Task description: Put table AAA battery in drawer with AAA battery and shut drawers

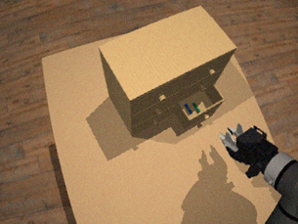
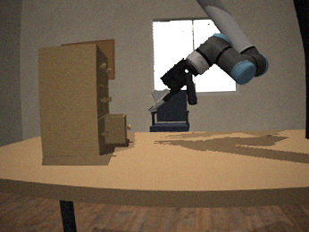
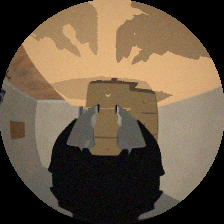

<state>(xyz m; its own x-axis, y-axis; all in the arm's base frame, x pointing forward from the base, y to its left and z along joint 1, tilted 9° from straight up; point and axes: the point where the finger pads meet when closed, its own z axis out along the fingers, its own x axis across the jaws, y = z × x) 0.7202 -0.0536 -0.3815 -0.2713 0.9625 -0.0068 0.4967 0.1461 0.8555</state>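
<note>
The wooden chest (image 1: 166, 53) (image 2: 69, 99) (image 3: 147, 107) stands upright on the table. One low drawer (image 1: 214, 109) (image 2: 116, 129) on its right side stands pulled out; the other drawers look shut. Inside it lie a small blue battery-like piece (image 1: 188, 108) and a small green battery-like piece (image 1: 196, 107), side by side. My gripper (image 1: 229, 131) (image 2: 152, 102) (image 3: 107, 105) is open with a narrow gap, with nothing between the fingers. It hangs tilted above the table, out in front of the open drawer and higher than it. No battery shows on the table.
The table (image 1: 125, 191) (image 2: 181, 171) carries the chest near its far end in the top view. Round knobs (image 1: 162, 97) (image 2: 109, 100) stick out from the chest front. The table edge runs a short way behind the chest. A blue chair (image 2: 171, 115) stands beyond the table.
</note>
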